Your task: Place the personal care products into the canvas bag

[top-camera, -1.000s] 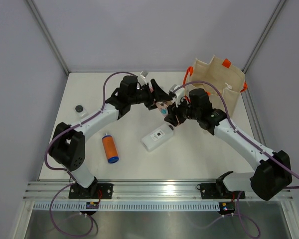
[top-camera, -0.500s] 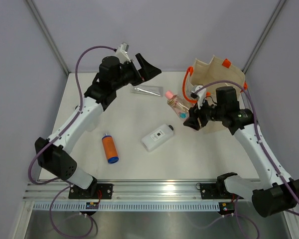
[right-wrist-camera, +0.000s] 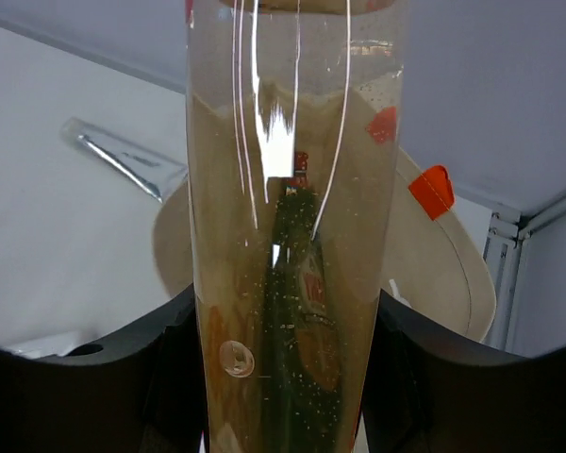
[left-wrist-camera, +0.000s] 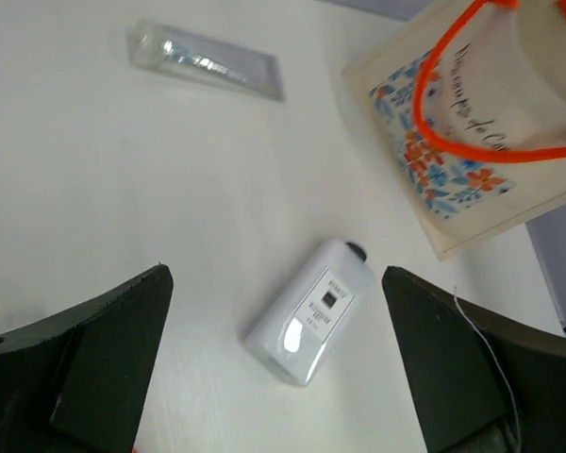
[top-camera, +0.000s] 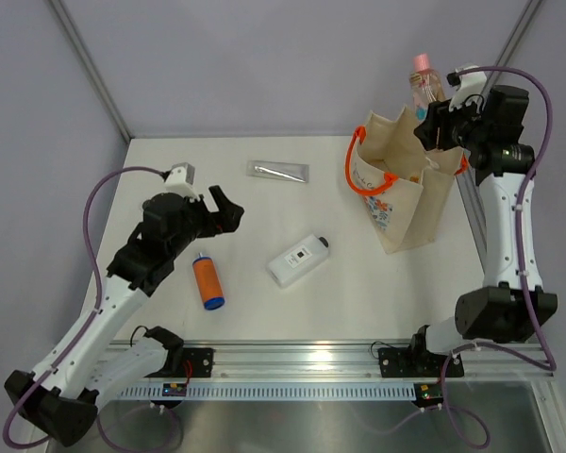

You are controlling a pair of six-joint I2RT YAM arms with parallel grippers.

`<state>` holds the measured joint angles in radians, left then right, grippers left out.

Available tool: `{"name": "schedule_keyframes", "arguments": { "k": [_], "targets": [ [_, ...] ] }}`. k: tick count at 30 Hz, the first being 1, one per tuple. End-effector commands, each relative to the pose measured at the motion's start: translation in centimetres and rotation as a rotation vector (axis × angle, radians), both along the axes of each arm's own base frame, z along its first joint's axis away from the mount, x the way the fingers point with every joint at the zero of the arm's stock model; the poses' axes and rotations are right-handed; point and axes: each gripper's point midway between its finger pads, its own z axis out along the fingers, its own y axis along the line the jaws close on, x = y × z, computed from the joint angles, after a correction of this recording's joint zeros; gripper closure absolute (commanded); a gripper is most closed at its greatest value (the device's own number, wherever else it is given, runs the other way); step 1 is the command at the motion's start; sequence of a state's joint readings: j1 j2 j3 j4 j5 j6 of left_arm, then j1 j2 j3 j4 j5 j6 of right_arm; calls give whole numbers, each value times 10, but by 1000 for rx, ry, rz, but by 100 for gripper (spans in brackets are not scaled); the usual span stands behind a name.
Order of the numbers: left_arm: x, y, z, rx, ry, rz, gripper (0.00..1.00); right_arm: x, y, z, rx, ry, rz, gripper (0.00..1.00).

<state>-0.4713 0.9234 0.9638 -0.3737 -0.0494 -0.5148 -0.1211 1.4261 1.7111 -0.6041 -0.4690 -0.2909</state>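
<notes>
Arms are shown apart: right hand (top-camera: pixel 435 125), raised above the canvas bag (top-camera: pixel 410 203), clamped on the peach-pink bottle (top-camera: pixel 422 87); left hand (top-camera: pixel 228 209) spread over the surface (top-camera: pixel 264 311).

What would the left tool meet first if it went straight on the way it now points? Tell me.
Most likely the canvas bag: it stands on the table, at the upper right ahead of the open left tool in its wrist view, though depth is unclear.

canvas bag (left-wrist-camera: pixel 547 189) script, white bottle (left-wrist-camera: pixel 311 311) label, unreadable
</notes>
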Motion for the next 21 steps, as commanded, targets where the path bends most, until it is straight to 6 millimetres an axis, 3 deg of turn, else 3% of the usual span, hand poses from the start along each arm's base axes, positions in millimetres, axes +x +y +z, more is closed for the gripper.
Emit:
{"name": "schedule_keyframes", "arguments": {
  "k": [1, 3, 5, 7, 8, 12, 13, 16, 17, 21],
  "targets": [
    [-22, 32, -37, 7, 89, 140, 2, 37, -19, -19, 25, 19, -62, 100],
    [-34, 43, -62, 11, 157, 192, 3, 40, -10, -46, 44, 90, 5, 100],
    [-42, 51, -72, -7, 206, 251, 3, 38, 1, -69, 61, 153, 80, 100],
    [-53, 68, -96, 33, 311, 351, 3, 32, 4, -89, 54, 210, 106, 94],
    [-57, 73, -104, 52, 344, 377, 3, 30, 5, -93, 49, 217, 113, 90],
    [-70, 98, -130, 142, 441, 508, 4, 21, 6, -113, 32, 279, 137, 54],
    [-72, 101, -134, 141, 458, 536, 4, 20, 5, -113, 28, 285, 140, 35],
    [-78, 101, -151, 162, 534, 562, 3, 21, 2, -110, 21, 295, 124, 1],
    [-81, 101, -157, 175, 562, 565, 3, 23, -2, -109, 11, 294, 101, 0],
    [-85, 97, -180, 192, 638, 566, 3, 19, -6, -73, -9, 213, 75, 0]
  ]
}}
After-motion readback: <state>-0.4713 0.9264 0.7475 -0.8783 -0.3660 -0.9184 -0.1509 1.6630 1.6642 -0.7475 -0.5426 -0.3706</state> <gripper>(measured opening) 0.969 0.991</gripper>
